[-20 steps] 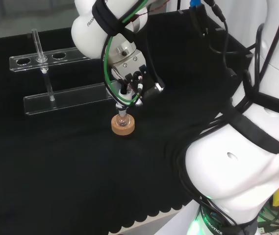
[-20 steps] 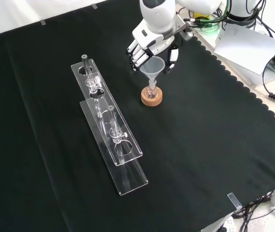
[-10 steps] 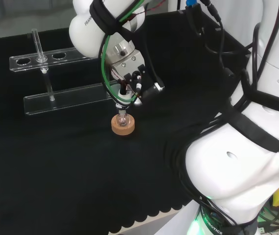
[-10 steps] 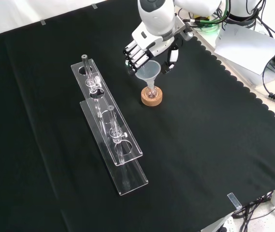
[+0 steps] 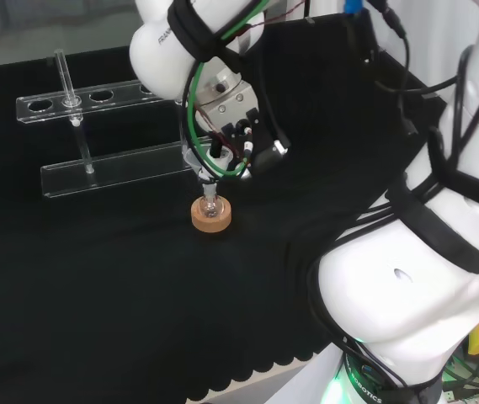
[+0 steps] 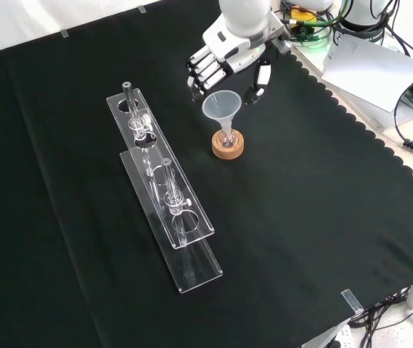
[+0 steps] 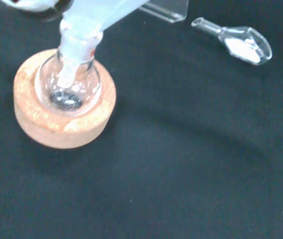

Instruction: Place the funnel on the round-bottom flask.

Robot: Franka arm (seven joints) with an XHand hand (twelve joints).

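The hand (image 6: 224,61) hangs just above and behind the funnel (image 6: 220,107) in the front view, its fingers (image 6: 200,75) loosely curled to one side of the cone and the thumb (image 6: 257,85) on the other. Whether any of them touches the rim I cannot tell; it looks like a slack, half-open pose with nothing clearly pinched.

The funnel's stem sits down in the neck of the round-bottom flask (image 7: 70,85), as the wrist view shows, and the cone leans a little in the front view. The flask rests in its cork ring (image 6: 228,145) on the black-clothed tabletop (image 6: 315,188). A clear two-tier acrylic rack (image 6: 164,190) holding glass tubes stands to the left in the front view, and a small glass stopper (image 7: 240,42) lies near the ring.

The placing looks all but done. The risk is in the letting-go: if a finger catches the rim as the hand lifts, it could drag the tilted funnel out or tip the light flask off its ring.
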